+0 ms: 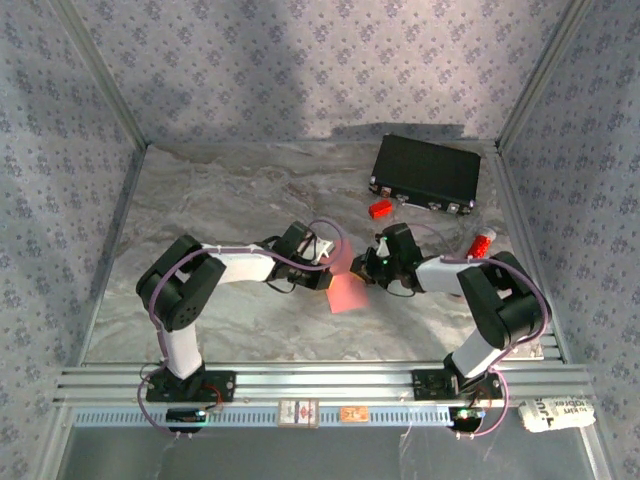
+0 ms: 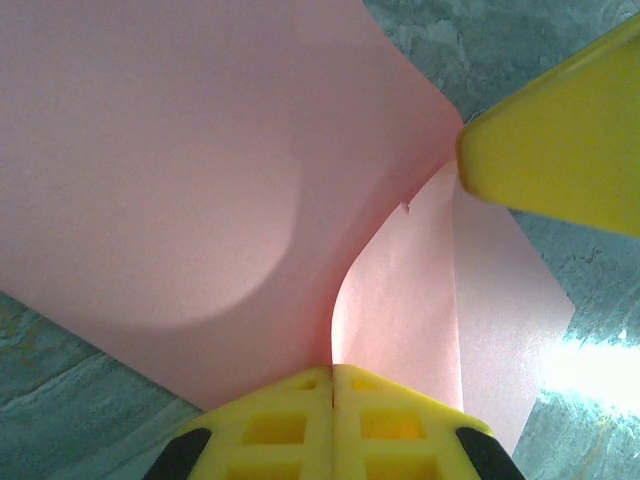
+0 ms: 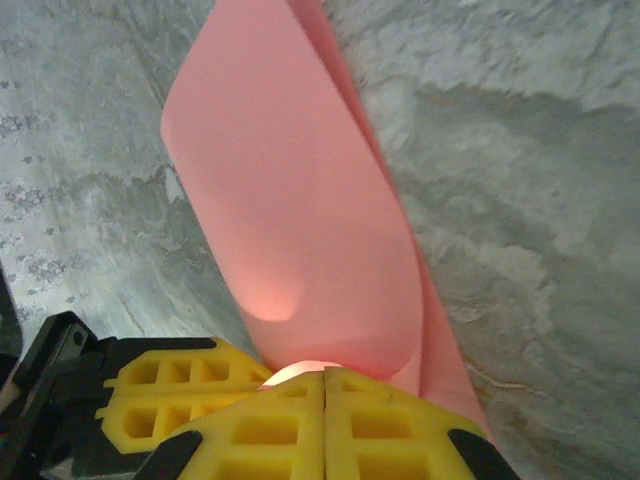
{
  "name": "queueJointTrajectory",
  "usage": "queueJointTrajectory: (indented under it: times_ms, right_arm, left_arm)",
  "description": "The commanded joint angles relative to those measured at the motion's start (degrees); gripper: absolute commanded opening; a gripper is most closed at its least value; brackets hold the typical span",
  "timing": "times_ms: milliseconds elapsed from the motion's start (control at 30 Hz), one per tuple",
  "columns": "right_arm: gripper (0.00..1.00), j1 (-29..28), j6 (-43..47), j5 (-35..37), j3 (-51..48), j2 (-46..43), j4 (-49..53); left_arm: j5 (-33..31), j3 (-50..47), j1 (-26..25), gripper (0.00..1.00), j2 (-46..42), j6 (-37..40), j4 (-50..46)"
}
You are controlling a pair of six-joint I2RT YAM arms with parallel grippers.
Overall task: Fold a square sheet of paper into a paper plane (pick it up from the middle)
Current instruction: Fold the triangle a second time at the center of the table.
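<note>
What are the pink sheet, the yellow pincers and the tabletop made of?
The square sheet of paper looks like thin matte paper: it curls softly and light glows through. The yellow fingers seem moulded matte plastic, with square pockets. The table looks like veined grey marble, possibly a printed surface.

Salmon-pink square paper sheet (image 2: 180,170): cropped by top, left edges in left wrist view; upper end cropped in right wrist view. Left gripper (image 2: 332,390), right gripper (image 3: 325,390): yellow bodies cut by bottom edge. White crumpled packet (image 1: 556,412): print unreadable.
</note>
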State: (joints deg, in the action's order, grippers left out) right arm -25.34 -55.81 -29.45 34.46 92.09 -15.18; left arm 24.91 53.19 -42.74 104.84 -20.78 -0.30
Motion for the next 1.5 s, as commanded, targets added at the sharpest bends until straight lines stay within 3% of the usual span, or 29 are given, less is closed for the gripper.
queueJointTrajectory:
  times_ms: [0,167,467,833,1200,1467]
  right_arm:
    - [0.07,1.0,1.2,-0.8,-0.4,2.9,0.7]
    - [0.07,2.3,-1.6,-2.0,-2.9,5.4,-3.6]
    - [0.08,3.3,1.6,-2.5,2.8,0.3,3.6]
    - [0.07,3.6,-1.4,-2.7,-0.8,8.2,-3.3]
    - [0.08,2.8,0.5,-4.9,1.9,-0.4,2.3]
    - [0.07,0.6,1.0,-3.6,1.3,3.6,3.8]
  left_arm:
    - [-0.2,0.3,0.1,0.0,2.4,1.4,-4.4]
    - [0.1,1.2,0.1,0.0,2.9,2.3,-5.5]
    - [0.3,3.6,0.3,0.0,3.9,4.0,-8.4]
    - [0.4,2.7,0.2,0.0,3.4,3.2,-7.4]
    - [0.5,3.0,0.6,0.0,3.2,3.5,-8.3]
    - [0.8,3.3,0.6,0.0,3.0,2.9,-8.3]
